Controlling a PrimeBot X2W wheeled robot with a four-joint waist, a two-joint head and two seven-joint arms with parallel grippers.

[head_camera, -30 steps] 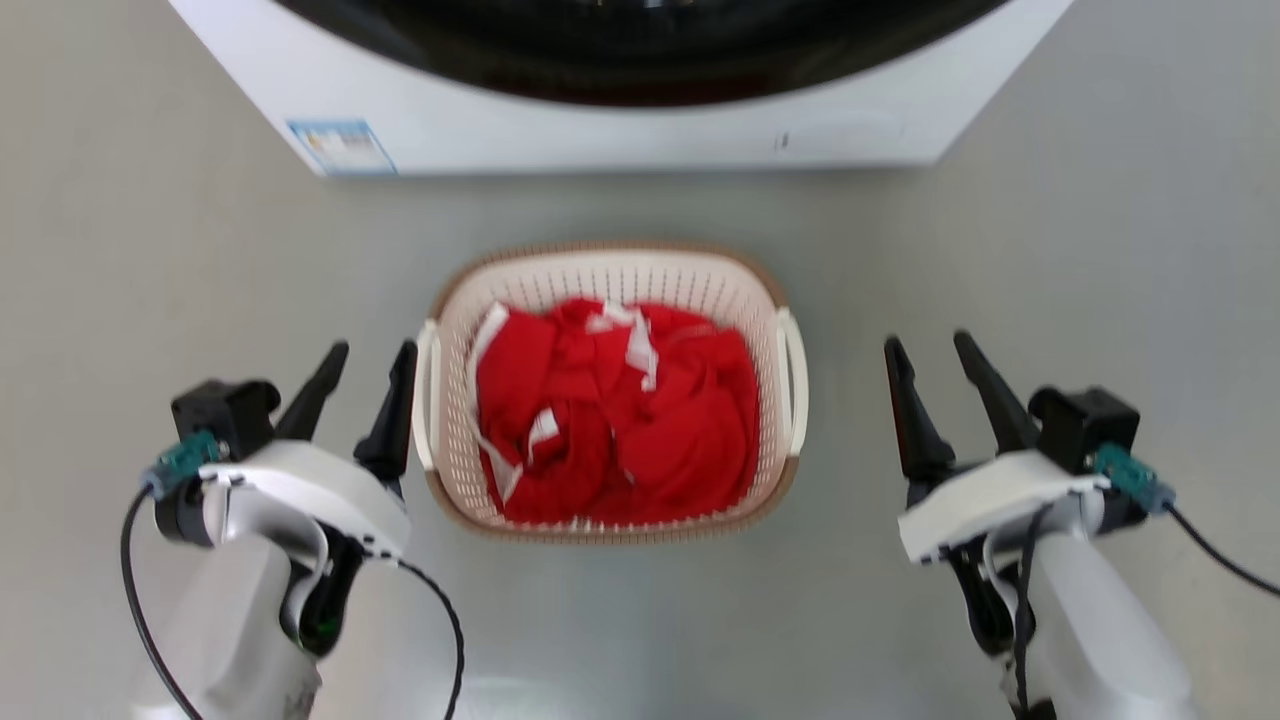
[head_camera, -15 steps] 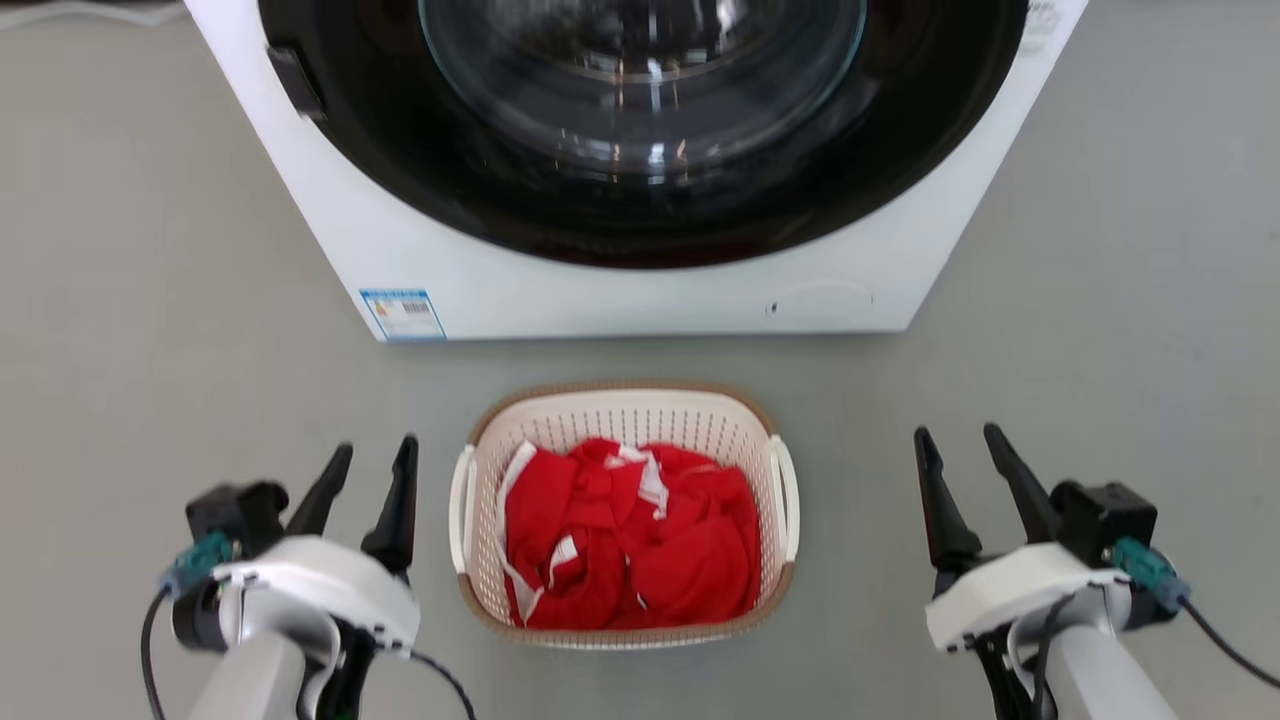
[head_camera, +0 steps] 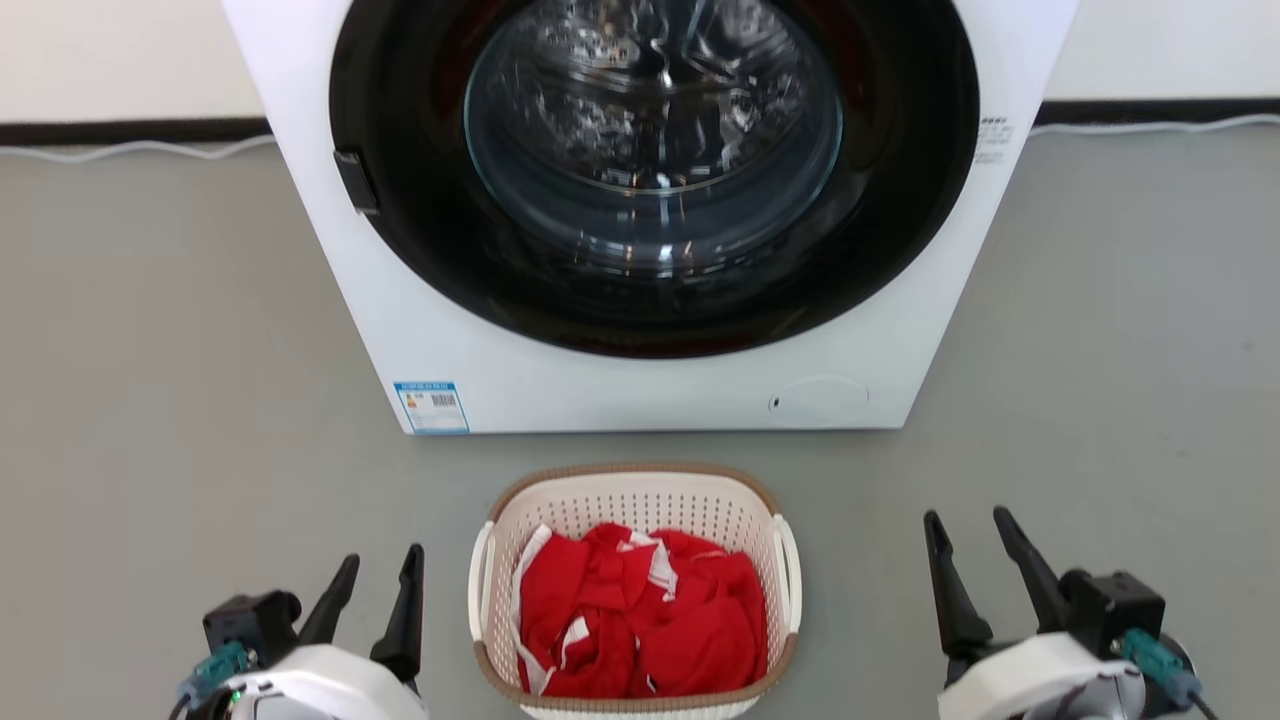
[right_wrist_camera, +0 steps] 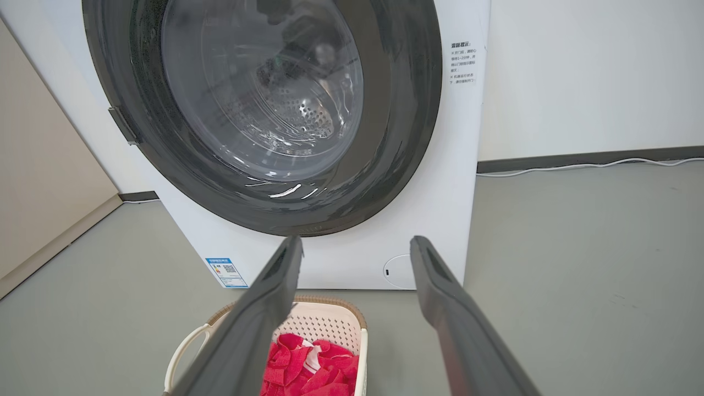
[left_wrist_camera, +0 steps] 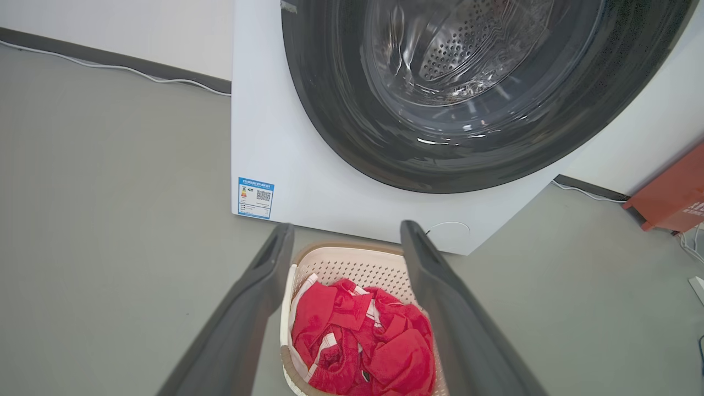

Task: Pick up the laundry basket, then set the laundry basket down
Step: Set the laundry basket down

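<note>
The laundry basket (head_camera: 640, 503) rests on the floor (head_camera: 150, 400) between the left fingers (head_camera: 408, 610) and right fingers (head_camera: 945, 590), touching neither. Both pairs gape empty, so seemingly no carry is underway.

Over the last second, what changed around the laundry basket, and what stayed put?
Mainly the camera moved: the head view rose and pulled back, showing more of the washer. The left tool sits slightly farther from the laundry basket. Nothing was gripped or released. Both tools stayed open, the right tool clear of the basket, which still rests on the floor with its red clothes.
</note>
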